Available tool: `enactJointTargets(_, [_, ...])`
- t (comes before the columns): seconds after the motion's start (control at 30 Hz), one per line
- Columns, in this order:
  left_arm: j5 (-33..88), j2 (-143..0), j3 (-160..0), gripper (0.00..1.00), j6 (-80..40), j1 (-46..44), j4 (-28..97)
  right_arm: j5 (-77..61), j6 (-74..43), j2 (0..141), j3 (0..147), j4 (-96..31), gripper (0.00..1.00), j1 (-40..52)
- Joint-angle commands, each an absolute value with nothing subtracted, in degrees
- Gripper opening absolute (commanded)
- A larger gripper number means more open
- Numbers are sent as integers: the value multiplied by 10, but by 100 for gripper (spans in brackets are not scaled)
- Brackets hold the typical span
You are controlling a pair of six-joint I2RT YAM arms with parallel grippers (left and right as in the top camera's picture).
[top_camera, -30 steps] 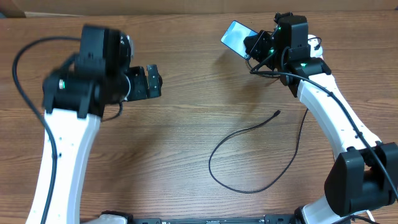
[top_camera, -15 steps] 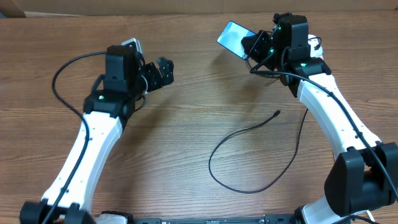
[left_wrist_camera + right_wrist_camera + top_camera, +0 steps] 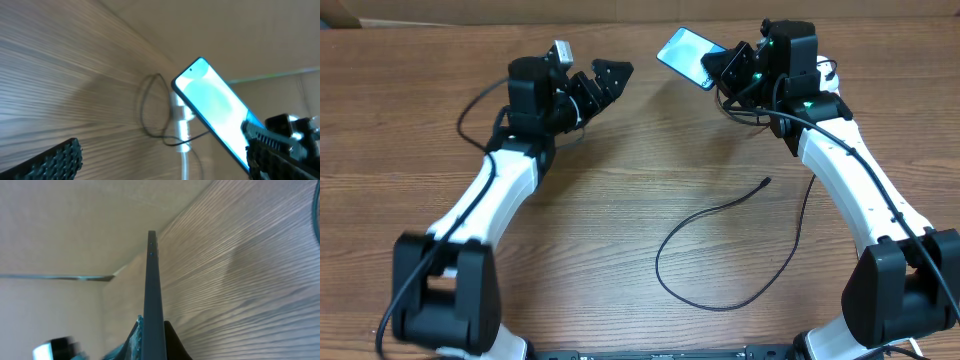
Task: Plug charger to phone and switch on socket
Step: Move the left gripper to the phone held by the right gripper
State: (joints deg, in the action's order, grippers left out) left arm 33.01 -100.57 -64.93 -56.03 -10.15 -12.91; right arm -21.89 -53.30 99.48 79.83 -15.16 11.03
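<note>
- The right gripper (image 3: 723, 68) is clamped on the lower end of the phone (image 3: 682, 55) and holds it off the table, with the screen tilted up toward 10 o'clock.
- From the right wrist, the phone shows edge-on as a thin dark strip rising from between the jaws.
- The right arm (image 3: 850, 170) reaches from the near right corner up to 1 o'clock in the overhead view, bent at the elbow.
- The left gripper (image 3: 604, 80) has its jaws spread wide with nothing between them. It points toward 2 o'clock at the phone, near it but apart.
- The left arm (image 3: 490, 195) stretches from the near left corner to 11 o'clock.
- The phone is a slim, flat rectangle with a glossy light-teal screen and a dark rim.
- The charger (image 3: 705, 222) is a thin black cable lying in a loose loop on the table at 5 o'clock from the phone. Its small connector tip (image 3: 765, 182) lies free, well apart from both grippers.
- The socket (image 3: 179, 117) appears in the left wrist view as a blurred white block with a thick white lead, partly behind the phone.
- The table (image 3: 620, 190) is matte brown wood with a fine grain.
- Since a second ago, the left arm has swung in from 9 o'clock toward the phone. The phone has shifted slightly toward 9 o'clock, and the charger lies as before.
</note>
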Motion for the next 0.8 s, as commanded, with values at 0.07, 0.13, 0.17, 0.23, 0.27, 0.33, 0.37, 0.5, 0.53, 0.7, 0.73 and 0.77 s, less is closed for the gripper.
enactJointTargets(0.07, [427,-1047,-651,99,-717,-106,-289,-232,-635,982,814,-142,4,113])
enactJointTargets(0.13, [428,-1050,-651,100,-747,-106,-339,-233,-656,982,814,-142,4,113])
enactJointTargets(0.17, [423,-1050,-651,99,-759,-106,-349,-233,-672,982,814,-142,4,114])
enactJointTargets(0.23, [412,-1050,-651,100,-796,-106,-351,-233,-693,982,814,-137,4,119])
enactJointTargets(0.27, [408,-1050,-651,100,-811,-106,-346,-233,-697,982,814,-132,4,122])
enactJointTargets(0.33, [404,-1050,-651,100,-833,-107,-334,-232,-702,982,814,-114,4,134])
enactJointTargets(0.37, [405,-1050,-651,100,-842,-107,-332,-232,-704,982,814,-104,4,141])
enactJointTargets(0.5, [402,-1050,-651,100,-893,-112,-331,-206,-708,982,814,-80,4,167])
enactJointTargets(0.53, [398,-1050,-651,100,-909,-112,-331,-194,-714,982,814,-80,4,173])
enactJointTargets(0.7, [386,-1050,-651,96,-968,-112,-335,-178,-742,982,814,-76,4,189])
enactJointTargets(0.73, [386,-1050,-651,94,-976,-112,-335,-176,-745,982,814,-73,4,192])
enactJointTargets(0.77, [386,-1050,-651,93,-983,-113,-335,-175,-749,982,814,-73,4,194])
